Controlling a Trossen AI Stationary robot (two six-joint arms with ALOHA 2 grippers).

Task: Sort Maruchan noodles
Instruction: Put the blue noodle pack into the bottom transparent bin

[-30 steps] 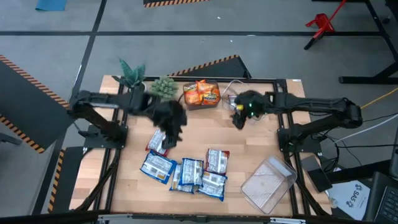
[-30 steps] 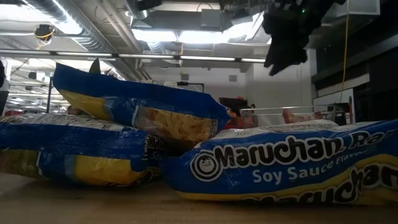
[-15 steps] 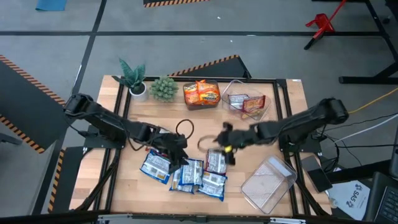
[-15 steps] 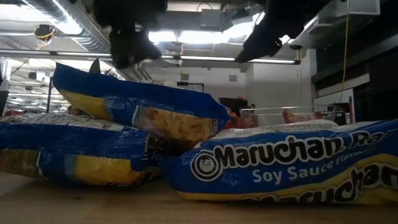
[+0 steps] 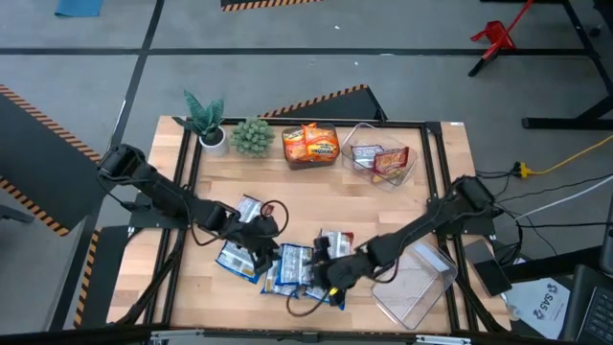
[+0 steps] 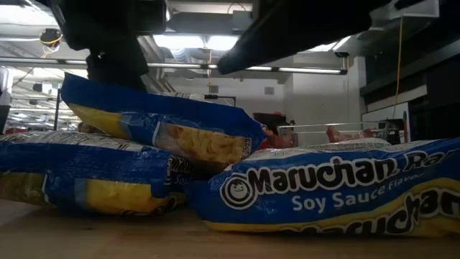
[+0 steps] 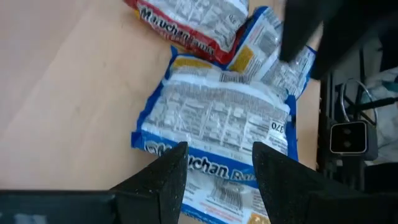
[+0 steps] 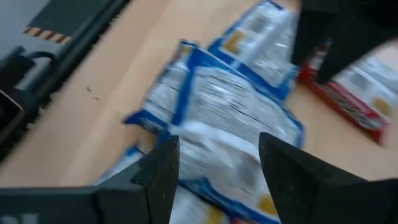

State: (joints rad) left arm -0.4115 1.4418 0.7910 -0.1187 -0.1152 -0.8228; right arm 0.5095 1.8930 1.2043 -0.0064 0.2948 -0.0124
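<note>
Both grippers hang open over the blue packets [image 5: 287, 268], left gripper [image 7: 214, 165] above one lying crosswise. Right gripper [image 8: 214, 158] blurs; the pile's far side is hidden.

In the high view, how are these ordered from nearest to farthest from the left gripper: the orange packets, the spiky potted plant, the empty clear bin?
From the left gripper:
1. Orange packets, at the table's far edge, centre.
2. Spiky potted plant, far left corner.
3. Empty clear bin, near right corner.
</note>
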